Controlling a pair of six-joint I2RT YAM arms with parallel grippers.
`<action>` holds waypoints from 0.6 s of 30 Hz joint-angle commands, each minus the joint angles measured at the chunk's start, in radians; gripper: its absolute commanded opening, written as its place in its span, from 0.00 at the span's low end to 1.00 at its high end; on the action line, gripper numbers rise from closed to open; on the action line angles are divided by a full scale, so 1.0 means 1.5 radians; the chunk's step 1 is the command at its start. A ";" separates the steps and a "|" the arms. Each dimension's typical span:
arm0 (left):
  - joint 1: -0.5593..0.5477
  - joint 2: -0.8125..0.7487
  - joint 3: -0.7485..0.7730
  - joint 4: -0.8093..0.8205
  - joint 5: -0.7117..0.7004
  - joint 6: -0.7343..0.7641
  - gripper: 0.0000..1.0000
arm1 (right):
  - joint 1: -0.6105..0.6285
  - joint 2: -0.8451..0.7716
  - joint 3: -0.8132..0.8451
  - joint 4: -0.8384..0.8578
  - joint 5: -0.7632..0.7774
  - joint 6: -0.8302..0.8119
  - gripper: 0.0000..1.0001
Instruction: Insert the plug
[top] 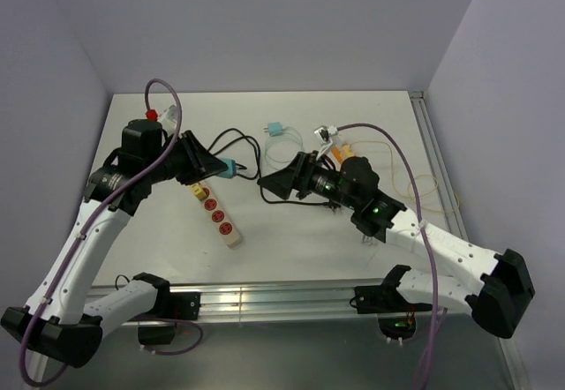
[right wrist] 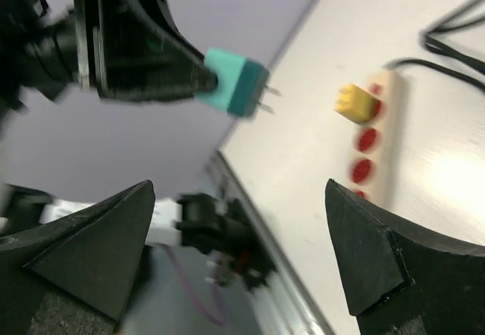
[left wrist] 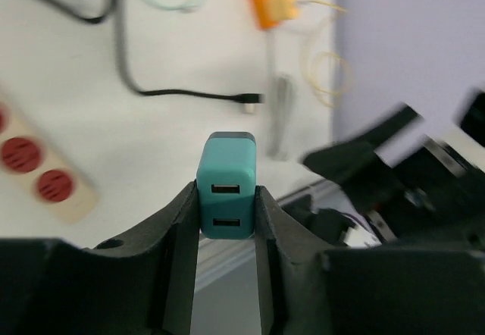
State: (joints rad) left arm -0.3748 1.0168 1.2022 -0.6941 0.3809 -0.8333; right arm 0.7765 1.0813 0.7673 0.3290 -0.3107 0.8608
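1. Location: the teal plug [right wrist: 235,81] is off the table [top: 353,249]. It is held in the air near the far end of the power strip [top: 216,215] and does not touch it.
2. Left claw [left wrist: 226,197]: clamped on the plug, one finger on each flat side face. The USB-port face points back at the wrist camera. The prongs [right wrist: 267,100] project free at the opposite end.
3. Right claw [right wrist: 239,187]: jaws wide apart and empty, facing the plug from nearby.
4. Body: a small hard plastic block, judged light and rigid, so it should not deform under squeeze. The smooth side faces may let it slip or pivot between the fingers when pushed against a socket.
5. Prongs: thin metal and probably the weakest part. Do not grip them. Line them up with the slots before pressing, since a skewed push could bend them.
6. Where to hold: on the flat side faces, toward the rear, as at present. Keep the fingers back from the prong face so the body can seat flush.
7. Power strip: lies loose on the table with a yellow plug [right wrist: 355,101] in one end socket. It is judged light enough to slide under insertion force, so bracing it with the free claw is advisable
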 commanded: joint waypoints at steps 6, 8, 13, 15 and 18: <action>0.052 0.037 -0.033 -0.143 -0.116 0.042 0.00 | 0.085 0.047 -0.015 -0.168 0.165 -0.228 0.94; 0.054 0.045 -0.035 -0.156 -0.144 0.033 0.00 | 0.152 0.093 -0.001 -0.175 0.203 -0.239 0.94; 0.055 0.053 -0.044 -0.180 -0.185 0.021 0.00 | 0.205 0.190 -0.001 -0.105 0.188 -0.275 0.93; 0.055 0.055 -0.057 -0.182 -0.205 0.013 0.00 | 0.223 0.222 0.009 -0.080 0.193 -0.292 0.93; 0.055 0.060 -0.087 -0.165 -0.207 0.001 0.00 | 0.252 0.281 0.031 -0.060 0.237 -0.330 0.93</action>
State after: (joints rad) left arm -0.2966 1.1030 1.1034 -0.9489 0.1143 -0.8078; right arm 1.1187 1.4639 0.7475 0.1467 -0.0360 0.4530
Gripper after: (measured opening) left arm 0.348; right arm 0.935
